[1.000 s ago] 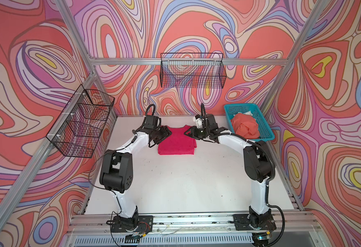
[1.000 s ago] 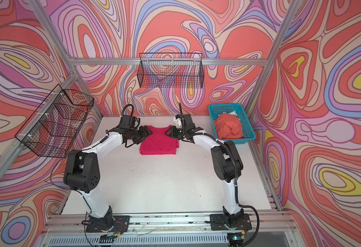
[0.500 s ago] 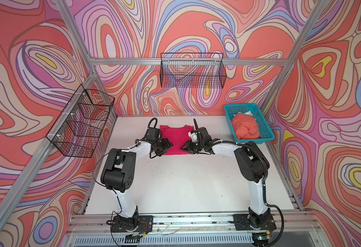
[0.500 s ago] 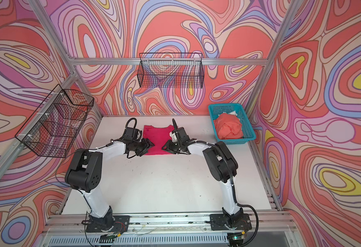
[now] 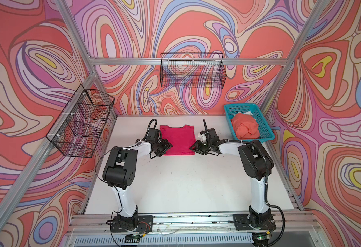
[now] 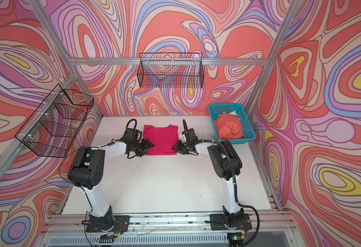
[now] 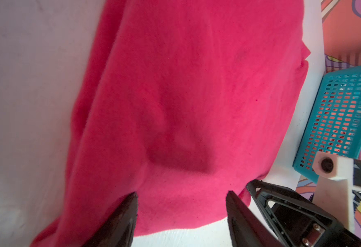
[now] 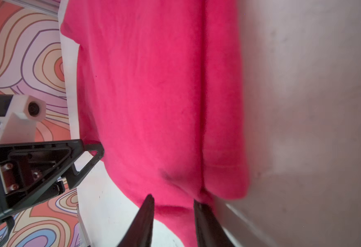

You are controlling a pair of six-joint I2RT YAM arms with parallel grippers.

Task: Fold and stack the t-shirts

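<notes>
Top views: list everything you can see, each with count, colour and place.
table: 1, white, floor of the cell
plastic basket: 1, teal, table's far right corner
flat t-shirt: 1, magenta, table's far middle
bunched t-shirt: 1, coral-orange, inside the plastic basket
wire baskets: 2, black, one on the back wall, one on the left wall
left gripper: 1, black, jaws apart at the flat t-shirt's near left corner
right gripper: 1, black, jaws apart at its near right corner

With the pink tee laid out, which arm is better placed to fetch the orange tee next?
Right. The orange tee sits in the teal basket on the right gripper's side; the left gripper is across the pink tee.
</notes>
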